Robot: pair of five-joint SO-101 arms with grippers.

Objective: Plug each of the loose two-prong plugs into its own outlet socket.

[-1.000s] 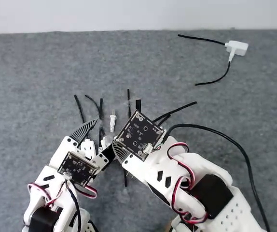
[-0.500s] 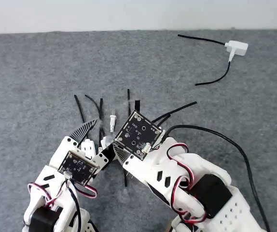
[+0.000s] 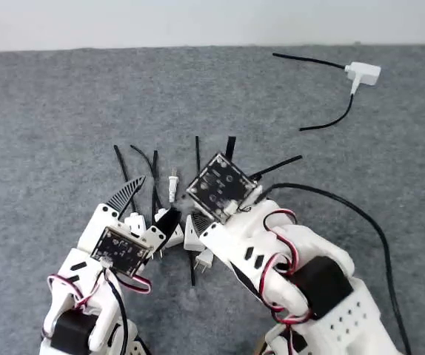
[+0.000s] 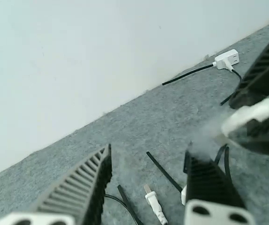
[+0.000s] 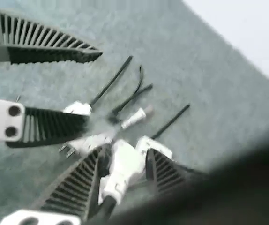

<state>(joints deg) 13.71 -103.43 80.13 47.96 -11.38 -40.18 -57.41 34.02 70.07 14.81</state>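
Note:
My right gripper (image 5: pixel 126 157) is shut on a white plug body (image 5: pixel 120 171) with a black cable, held well above the grey carpet. In the high view this right gripper (image 3: pixel 192 231) is at the table's middle, right beside the left arm's near finger. A white two-prong plug (image 3: pixel 204 259) lies just below it. My left gripper (image 4: pixel 147 154) stands open with nothing between its fingers. A small loose white plug (image 4: pixel 153 207) lies on the carpet ahead of it, also seen as the small plug (image 3: pixel 172 185) in the high view. A white socket piece (image 3: pixel 363 72) on a black cable lies at the far right.
Several short black cable ends (image 3: pixel 152 166) fan out on the carpet ahead of both grippers. A long black cable (image 3: pixel 360 222) loops around the right arm. A pale wall (image 4: pixel 101 51) bounds the far edge of the carpet.
The right arm has turned and shifted up and right with the white plug body in its gripper, uncovering a two-prong plug below it. The left arm shifted slightly.

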